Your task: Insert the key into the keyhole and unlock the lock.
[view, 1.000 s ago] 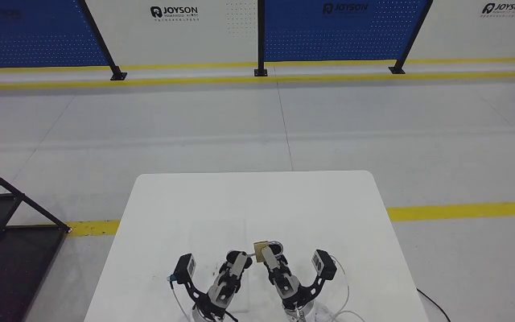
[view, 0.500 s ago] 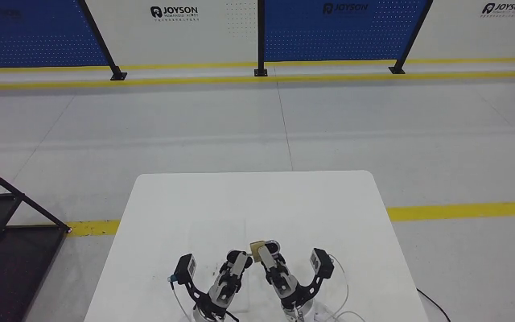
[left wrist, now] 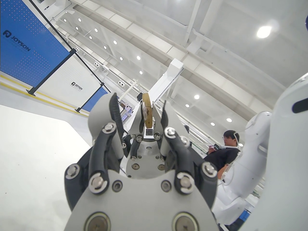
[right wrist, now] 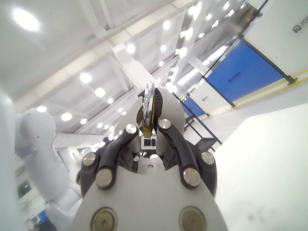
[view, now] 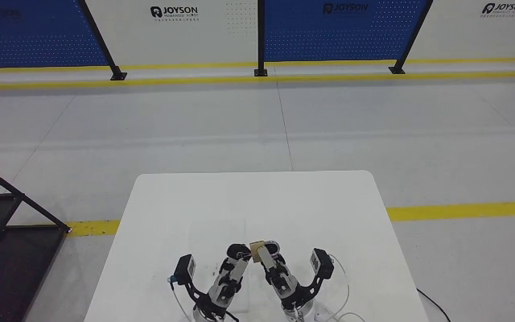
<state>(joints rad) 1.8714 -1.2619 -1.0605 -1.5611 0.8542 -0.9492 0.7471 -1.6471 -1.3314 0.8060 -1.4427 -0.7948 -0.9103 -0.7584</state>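
Observation:
Low over the near edge of the white table (view: pixel 241 201), both grippers point up and face each other. My right gripper (view: pixel 269 259) (right wrist: pixel 151 97) is shut on a brass padlock (view: pixel 259 251) (right wrist: pixel 148 111), chrome shackle uppermost. In the left wrist view the padlock (left wrist: pixel 146 111) is edge-on, showing its brass side, held by the right gripper (left wrist: pixel 145 121). My left gripper (view: pixel 236 258) (left wrist: pixel 139 102) is open. Its black-padded fingers (left wrist: pixel 113 111) stand spread to either side of the lock and do not touch it.
A thin cable (view: pixel 342 290) loops on the table beside the right arm. A dark rack (view: pixel 24 233) stands off the table's left side. The far half of the table is bare white surface.
The right gripper with the padlock has shifted slightly toward the left gripper. The two now sit a little closer together.

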